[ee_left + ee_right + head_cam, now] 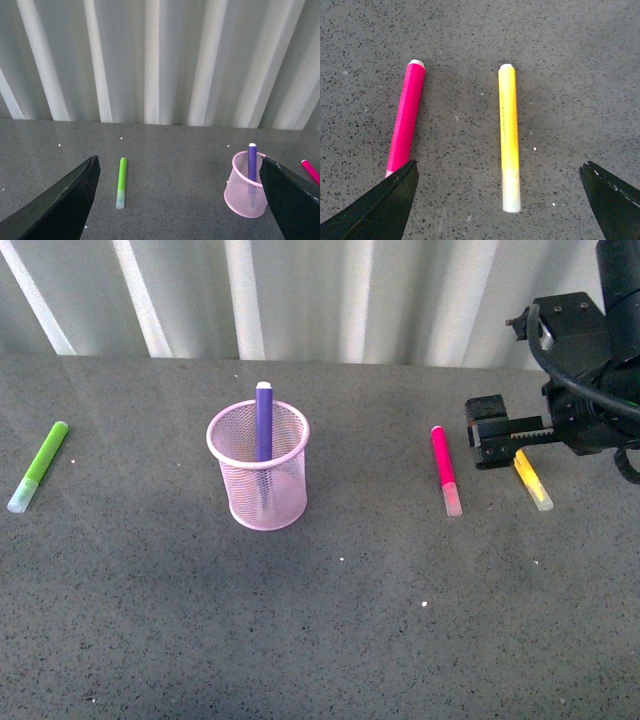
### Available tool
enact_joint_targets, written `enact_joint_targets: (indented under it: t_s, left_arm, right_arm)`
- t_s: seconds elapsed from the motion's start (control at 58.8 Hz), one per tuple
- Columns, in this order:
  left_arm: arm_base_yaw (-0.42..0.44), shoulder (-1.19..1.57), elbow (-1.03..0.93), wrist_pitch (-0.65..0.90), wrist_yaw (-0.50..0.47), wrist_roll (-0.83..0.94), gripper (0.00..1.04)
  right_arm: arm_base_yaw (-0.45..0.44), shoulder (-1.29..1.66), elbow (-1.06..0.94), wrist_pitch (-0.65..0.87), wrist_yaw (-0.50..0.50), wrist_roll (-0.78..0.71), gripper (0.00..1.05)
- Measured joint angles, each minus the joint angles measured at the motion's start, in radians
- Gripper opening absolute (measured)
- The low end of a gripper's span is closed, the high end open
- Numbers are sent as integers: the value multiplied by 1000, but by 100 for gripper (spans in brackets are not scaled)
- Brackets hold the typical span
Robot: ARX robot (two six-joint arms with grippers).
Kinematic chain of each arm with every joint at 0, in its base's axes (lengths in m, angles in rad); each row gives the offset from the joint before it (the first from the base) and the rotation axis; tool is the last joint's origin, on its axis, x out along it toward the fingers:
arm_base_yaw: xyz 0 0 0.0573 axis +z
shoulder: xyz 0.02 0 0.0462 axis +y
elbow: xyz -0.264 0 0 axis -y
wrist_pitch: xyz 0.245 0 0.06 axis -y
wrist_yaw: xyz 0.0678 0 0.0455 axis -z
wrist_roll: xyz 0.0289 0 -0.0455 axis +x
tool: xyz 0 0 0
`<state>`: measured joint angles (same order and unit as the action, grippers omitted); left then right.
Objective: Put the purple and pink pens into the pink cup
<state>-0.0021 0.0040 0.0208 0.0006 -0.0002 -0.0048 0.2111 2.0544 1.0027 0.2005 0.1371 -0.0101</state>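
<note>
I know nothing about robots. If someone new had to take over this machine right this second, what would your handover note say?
Left gripper: open, empty.
Right gripper: open, empty, above the yellow marker, with the pink pen beside it.
Done: the purple pen stands in the pink cup.
Left: the pink pen lies flat on the table, apart from the cup; pick it up and drop it in. Leave the yellow marker and the green marker alone.
</note>
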Motion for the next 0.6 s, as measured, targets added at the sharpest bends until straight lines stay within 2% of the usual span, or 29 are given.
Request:
enact_joint_targets:
  t_s: [0.595]
  left_arm:
    - [0,0,0,0,0,0,98]
  right_arm:
    - [18,161,232,-66,-40,29,98]
